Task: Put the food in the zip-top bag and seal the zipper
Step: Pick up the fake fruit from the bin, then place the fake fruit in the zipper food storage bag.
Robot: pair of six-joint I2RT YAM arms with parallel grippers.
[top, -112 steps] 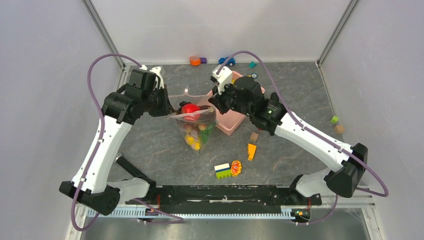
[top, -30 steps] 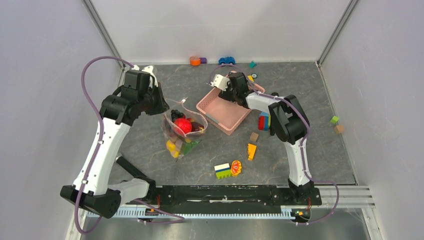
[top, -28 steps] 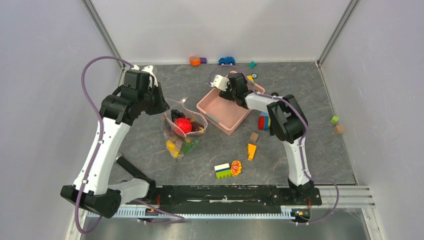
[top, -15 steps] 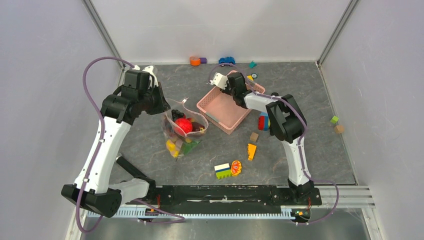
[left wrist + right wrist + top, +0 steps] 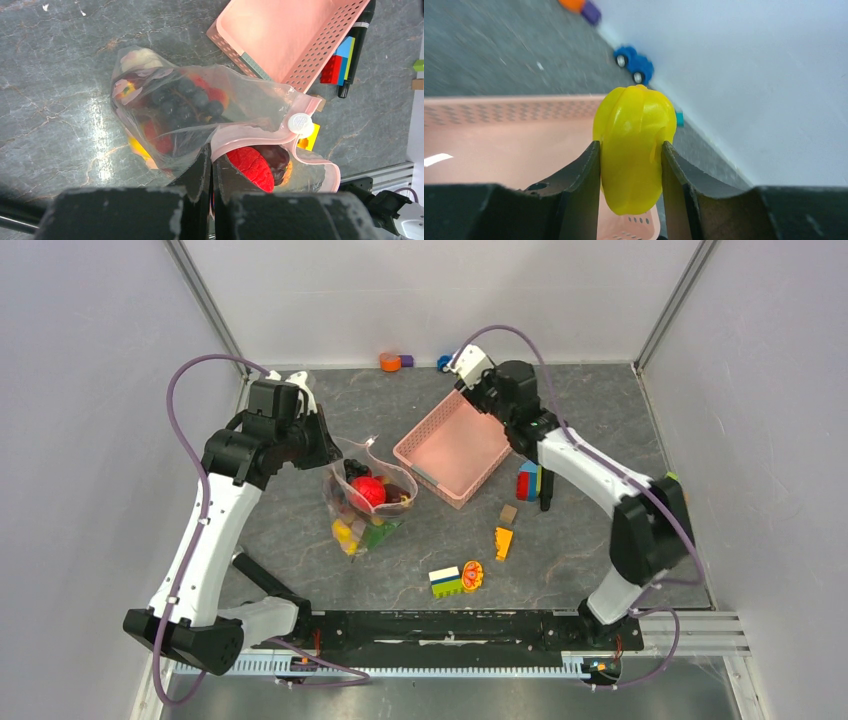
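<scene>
The clear soft-plastic zip-top bag (image 5: 352, 512) lies left of centre in the overhead view, slumped on the grey stone-patterned table (image 5: 300, 540). Its mouth is propped upward. The pale pink zipper strip (image 5: 252, 135) is unsealed, its two lips bowed apart, with a white round slider (image 5: 300, 122) parked at one end. Inside I can see a red ball-like fruit (image 5: 252, 167) right at the opening, and a cluster of dark berries (image 5: 187, 97) deeper down.

My left gripper (image 5: 211, 160) has its fingers pressed together on the near lip of that mouth, at the bottom centre of its wrist view. I read that pinch as the reason the opening stays lifted and wide enough for a drop-in.

My right gripper (image 5: 631, 150) is clamped on a yellow ridged toy fruit (image 5: 634, 125), with a finger flat on either side. It hovers over the far corner of the pink plastic lattice basket (image 5: 455, 445), at upper centre of the overhead view and well apart from the bag. The fruit hangs clear of the basket wall, so I judge this piece is ready to be carried across to the bag. A blue toy car (image 5: 634, 62) sits by the back wall beyond it.
</scene>
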